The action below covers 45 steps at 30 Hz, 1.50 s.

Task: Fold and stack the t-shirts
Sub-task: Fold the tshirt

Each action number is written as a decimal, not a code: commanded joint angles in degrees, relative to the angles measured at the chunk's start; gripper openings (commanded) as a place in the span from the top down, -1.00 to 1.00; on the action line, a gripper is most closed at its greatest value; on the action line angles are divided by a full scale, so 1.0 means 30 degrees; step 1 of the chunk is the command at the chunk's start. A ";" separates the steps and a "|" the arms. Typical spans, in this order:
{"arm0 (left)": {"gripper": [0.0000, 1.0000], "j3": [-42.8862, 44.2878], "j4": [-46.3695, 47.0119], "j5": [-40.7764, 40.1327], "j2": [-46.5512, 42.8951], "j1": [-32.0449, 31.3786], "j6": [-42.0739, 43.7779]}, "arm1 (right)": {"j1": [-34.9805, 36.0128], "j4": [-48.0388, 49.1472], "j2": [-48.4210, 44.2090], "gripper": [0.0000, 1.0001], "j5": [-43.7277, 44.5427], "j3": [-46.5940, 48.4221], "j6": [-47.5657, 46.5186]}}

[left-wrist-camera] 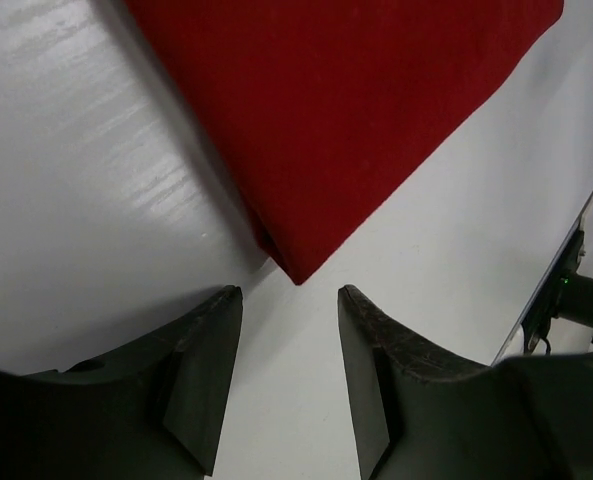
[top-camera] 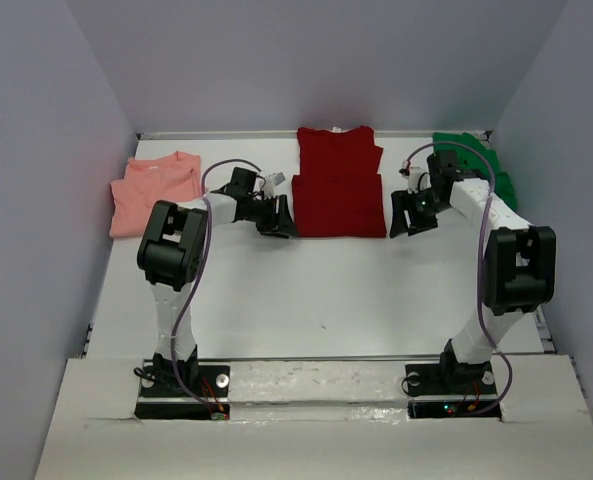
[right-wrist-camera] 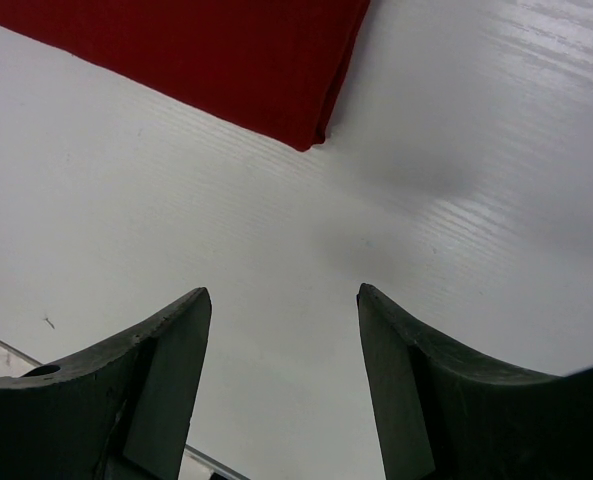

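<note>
The dark red t-shirt (top-camera: 339,183) is seen folded at the table's (top-camera: 306,290) far middle, flanked by the empty, spread left gripper (left-wrist-camera: 290,296) and right gripper (right-wrist-camera: 284,296), while the salmon pink t-shirt (top-camera: 156,192) and bright green t-shirt (top-camera: 476,158) are left unstacked at either side.

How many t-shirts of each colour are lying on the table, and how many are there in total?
dark red t-shirt: 1
salmon pink t-shirt: 1
green t-shirt: 1
Total: 3
</note>
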 commanded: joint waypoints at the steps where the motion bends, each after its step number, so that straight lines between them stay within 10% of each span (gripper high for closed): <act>1: -0.16 0.0459 -0.0707 -0.0770 0.1424 0.0017 0.0143 | -0.0167 0.0498 0.0369 -0.32 -0.0382 -0.0051 -0.0188; 33: 0.32 0.1515 -0.1761 -0.2584 0.1866 -0.1419 0.1140 | -0.0518 0.0791 0.3824 -0.27 -0.0352 0.2292 -0.0510; 45: 0.89 0.1544 -0.1820 -0.2643 0.1426 -0.2121 0.1754 | -0.0518 0.0645 0.6258 -0.17 -0.2548 0.4254 -0.0452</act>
